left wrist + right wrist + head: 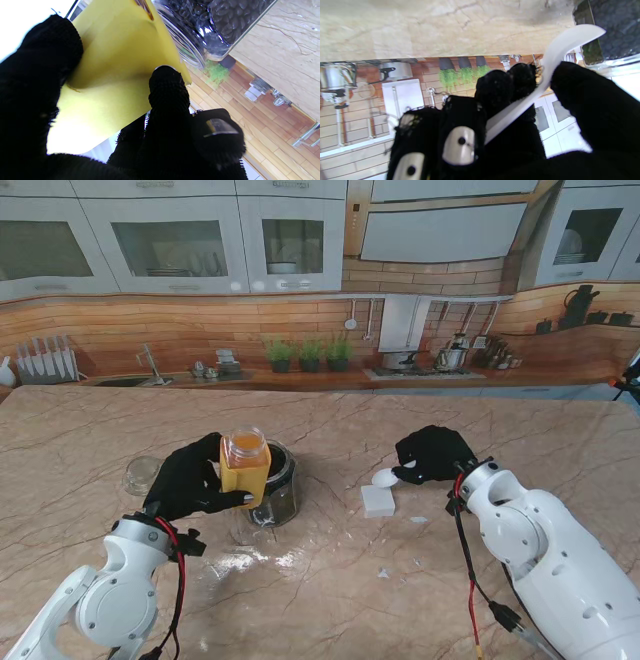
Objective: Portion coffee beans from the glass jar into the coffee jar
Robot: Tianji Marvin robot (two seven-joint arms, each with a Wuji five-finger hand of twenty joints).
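My left hand (190, 480) is shut on the yellow coffee jar (245, 470), which is upright with its mouth open. In the left wrist view my black fingers (167, 95) wrap the coffee jar's yellow wall (112, 75). The glass jar (278, 488), dark with coffee beans, stands right beside and partly behind it, and its beans (220, 22) show close up. My right hand (432, 453) is shut on a white spoon (385, 477) whose bowl points toward the jars. The spoon (560, 50) runs between thumb and fingers, with the glass jar (615, 30) beyond its tip.
A round glass lid (143, 473) lies on the marble table to the left of my left hand. A white square block (378, 500) sits just nearer to me than the spoon's bowl. Small white scraps (418, 520) lie near my right wrist.
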